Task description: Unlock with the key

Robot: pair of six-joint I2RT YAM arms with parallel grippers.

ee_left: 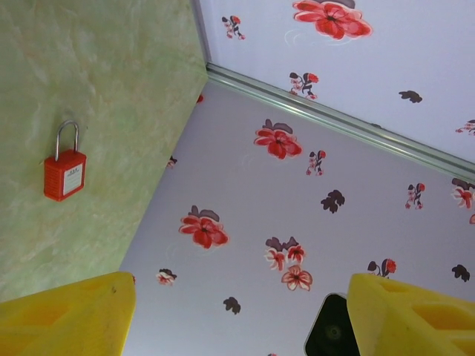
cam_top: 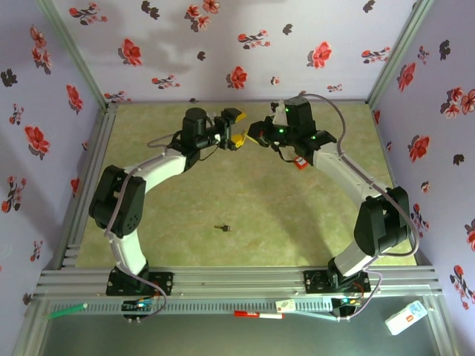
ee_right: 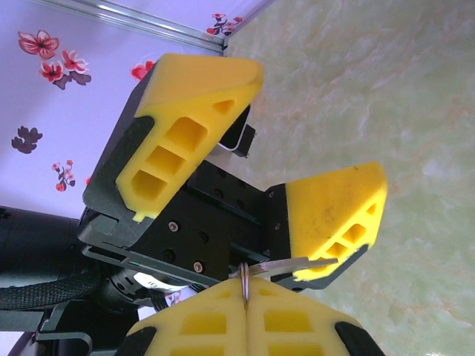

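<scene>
green marbled table (cam_top: 282, 222) carries the key (cam_top: 221, 228), a tiny dark item lying flat on the open near-centre area. it sits on the side nearer the arm bases and is well apart from both grippers. nothing touches it.

left gripper (cam_top: 238, 126): positioned above the far part of the table, facing the right gripper (cam_top: 258, 134), with the two just beside each other. the right wrist view shows its yellow fingers (ee_right: 185, 126) spread wide, with bare table visible between them. the left wrist view agrees, with one finger at each lower corner and floral wall (ee_left: 297, 185) in the gap. no object is held.

right gripper: the right wrist view shows its two yellow pads (ee_right: 200, 326) pressed together along a single seam. a thin metal piece (ee_right: 246, 280) with a small loop sits at the top of that seam, pinched between the pads. a narrow bright sliver runs from it toward the tip of the lower left finger. whether the two touch cannot be told, nor can what the metal piece is.

red padlock (ee_left: 64, 170): lies flat on the table, silver shackle closed, label face up. in the top view it sits just beside the right forearm. it is well apart from the key.
</scene>
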